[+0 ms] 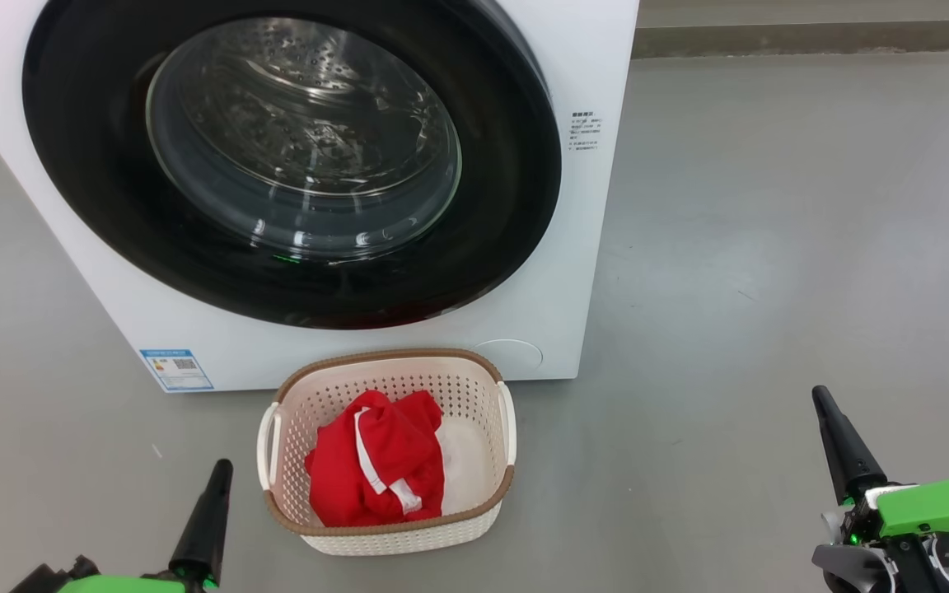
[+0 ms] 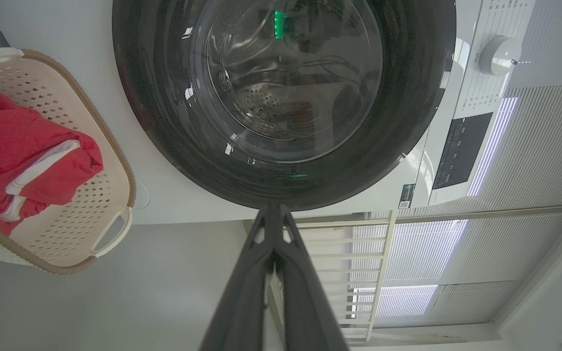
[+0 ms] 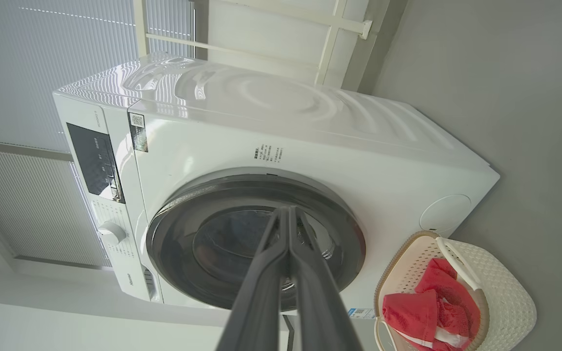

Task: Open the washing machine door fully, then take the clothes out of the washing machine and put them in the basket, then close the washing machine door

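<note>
Head view: blue label (image 1: pixel 176 370) on washing machine (image 1: pixel 219 346); left gripper (image 1: pixel 219 478), right gripper (image 1: pixel 823 408) closed, empty.

A smooth grey floor (image 1: pixel 771 247) runs back to a darker wall base (image 1: pixel 812 39). Pale ribbed blinds (image 2: pixel 534 141), streaked with bright daylight, hang behind a cream rail frame (image 2: pixel 382 258).

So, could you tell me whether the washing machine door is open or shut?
Shut. The washing machine door lies flush on the washing machine, with no gap showing.
</note>
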